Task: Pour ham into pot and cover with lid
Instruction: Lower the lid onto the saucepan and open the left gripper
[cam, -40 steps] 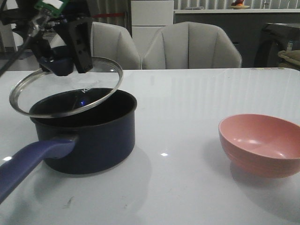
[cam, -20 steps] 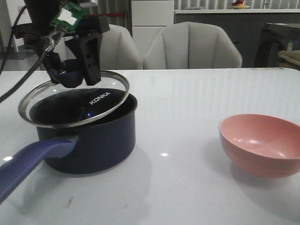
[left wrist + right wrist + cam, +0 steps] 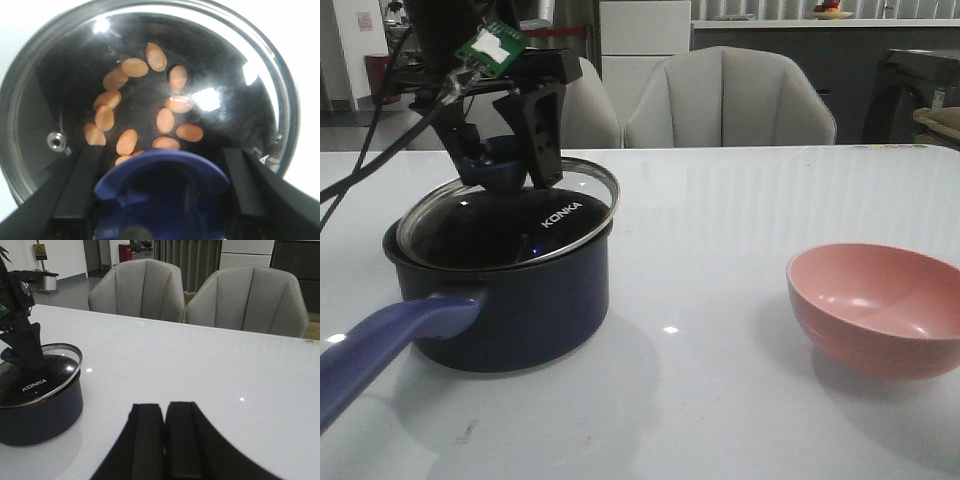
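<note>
My left tool is clamped on the blue knob of the round clear glass lid, tilted on the dark navy saucepan. Orange ham bits lie inside. My right tool is clenched, empty, above the desk.

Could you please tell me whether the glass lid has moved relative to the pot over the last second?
Yes. Held by the left gripper, the lid has shifted right and dropped towards the pot rim, still slightly tilted.
</note>
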Motion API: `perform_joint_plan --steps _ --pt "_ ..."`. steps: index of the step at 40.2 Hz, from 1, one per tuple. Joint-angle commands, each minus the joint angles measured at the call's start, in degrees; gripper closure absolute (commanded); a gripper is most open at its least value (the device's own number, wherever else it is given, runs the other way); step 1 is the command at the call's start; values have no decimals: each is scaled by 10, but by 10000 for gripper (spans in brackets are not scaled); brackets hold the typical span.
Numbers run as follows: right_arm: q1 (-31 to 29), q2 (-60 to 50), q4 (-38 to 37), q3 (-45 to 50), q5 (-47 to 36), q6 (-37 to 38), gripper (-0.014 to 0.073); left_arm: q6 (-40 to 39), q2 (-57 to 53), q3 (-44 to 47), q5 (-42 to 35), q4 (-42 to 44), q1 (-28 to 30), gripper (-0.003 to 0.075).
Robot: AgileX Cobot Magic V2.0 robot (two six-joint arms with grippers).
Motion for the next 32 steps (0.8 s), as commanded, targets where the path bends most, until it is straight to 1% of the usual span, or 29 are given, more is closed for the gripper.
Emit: perform_joint_plan --steps 1,4,32 --pt "1 4 3 -16 -45 -3 454 -3 -33 -21 28 -8 -5 452" --pt "1 4 3 -16 -45 -3 454 -3 -33 -21 28 6 -5 452" --pt "1 4 3 -16 -45 -3 454 -3 -41 -16 28 15 -5 449"
